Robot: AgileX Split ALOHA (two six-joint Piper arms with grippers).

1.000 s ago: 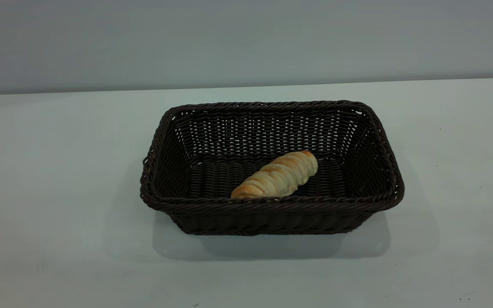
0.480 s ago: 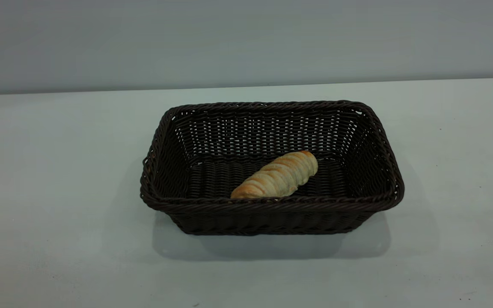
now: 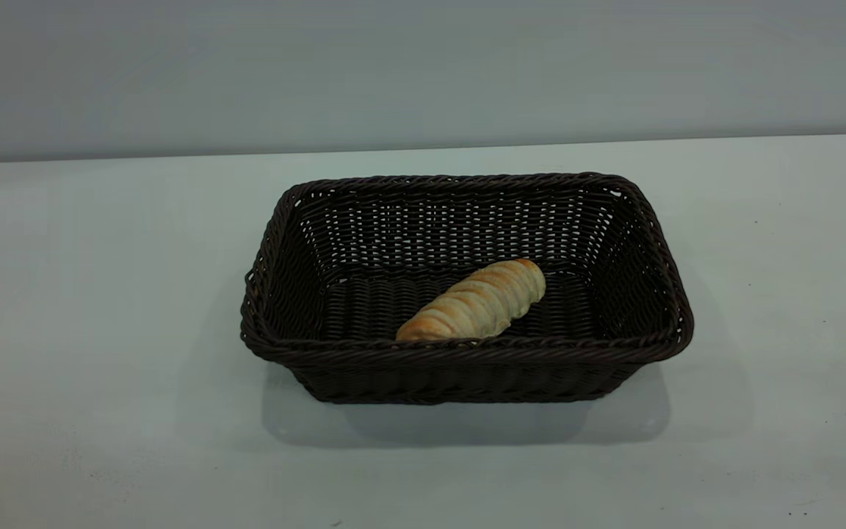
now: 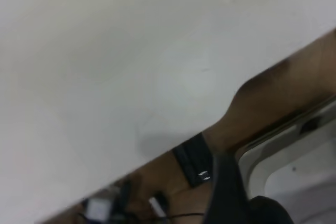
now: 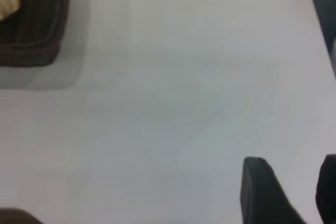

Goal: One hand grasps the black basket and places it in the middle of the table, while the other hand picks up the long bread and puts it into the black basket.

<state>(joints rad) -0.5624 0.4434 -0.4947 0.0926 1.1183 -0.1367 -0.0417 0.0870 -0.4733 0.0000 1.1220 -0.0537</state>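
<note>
The black basket [image 3: 467,351] stands in the middle of the white table [image 3: 100,294]. The long bread [image 3: 474,301] lies slanted on the basket's floor. Neither gripper shows in the exterior view. My right gripper [image 5: 291,184] is partly shut and empty, low over bare table well off to one side of the basket. A corner of the basket [image 5: 31,35] and an end of the bread [image 5: 8,1] show far off in the right wrist view. My left gripper [image 4: 236,198] is a dark blur out past the table's edge, away from the basket.
A grey wall [image 3: 423,66] runs behind the table. In the left wrist view the table's edge [image 4: 173,148] gives way to brown floor [image 4: 273,103], with a black box [image 4: 194,163], cables and a pale frame [image 4: 283,156] below.
</note>
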